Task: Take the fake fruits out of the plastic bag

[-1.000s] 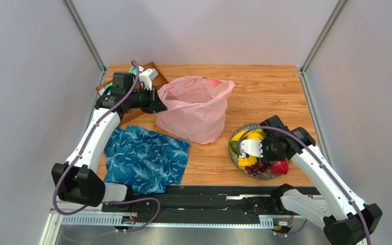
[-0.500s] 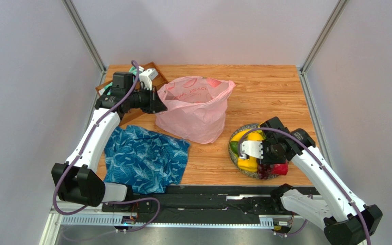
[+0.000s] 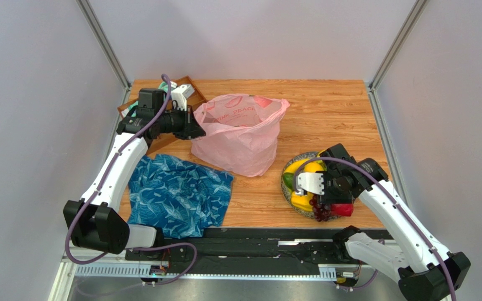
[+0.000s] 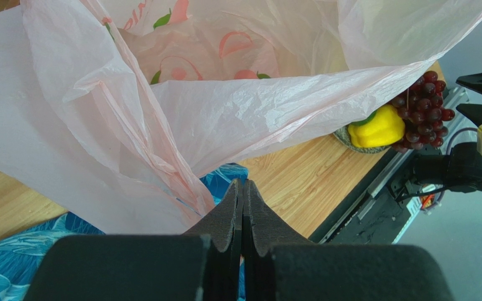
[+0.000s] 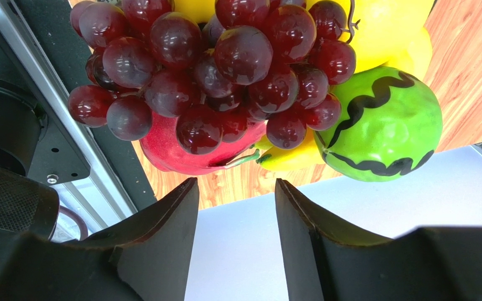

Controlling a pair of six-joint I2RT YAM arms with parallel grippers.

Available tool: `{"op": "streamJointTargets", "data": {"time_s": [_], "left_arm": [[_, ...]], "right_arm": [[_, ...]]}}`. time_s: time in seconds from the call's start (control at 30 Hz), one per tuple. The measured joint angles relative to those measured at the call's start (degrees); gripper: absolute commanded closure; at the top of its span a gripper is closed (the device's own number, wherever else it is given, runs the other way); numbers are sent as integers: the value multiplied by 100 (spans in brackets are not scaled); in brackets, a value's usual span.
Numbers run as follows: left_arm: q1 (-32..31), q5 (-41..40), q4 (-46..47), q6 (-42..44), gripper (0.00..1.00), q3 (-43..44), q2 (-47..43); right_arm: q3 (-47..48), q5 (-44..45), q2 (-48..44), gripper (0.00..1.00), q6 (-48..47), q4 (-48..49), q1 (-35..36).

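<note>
Pale-pink thin crinkly plastic bag (image 3: 240, 141) looked limp, light; rim the likely hold, left gripper (image 4: 242, 188) shut beside it; right gripper (image 5: 234, 188) gaped empty over glossy dark-purple plastic grapes (image 5: 224, 69).

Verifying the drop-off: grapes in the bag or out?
Out. The grapes sit atop the fake fruits in the dish, apart from the plastic bag; right hand open, off them.

Dark grapes (image 5: 212, 69) beside green fruit (image 5: 382, 125)

Overhead view looks down; both wrist views (close-up) share the grapes (image 5: 212, 69).
</note>
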Motion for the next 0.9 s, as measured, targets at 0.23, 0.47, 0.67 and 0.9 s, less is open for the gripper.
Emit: {"op": "streamJointTargets", "data": {"time_s": [0.23,0.47,0.67,0.9], "left_arm": [[0,7,2,0,45,0,0],[2,-116,-142,48,1,111,0],[4,-308,-374,345,1,822,0],[7,-914,-566,846,1,1357,-98]], "right_arm": [[13,59,-105,25,7,-2,-2],[275,181,-870,0,90,74,-70],[920,170,-857,0,1003,673,-791],[2450,-487,1054,0,3351,1582,-2114]]}}
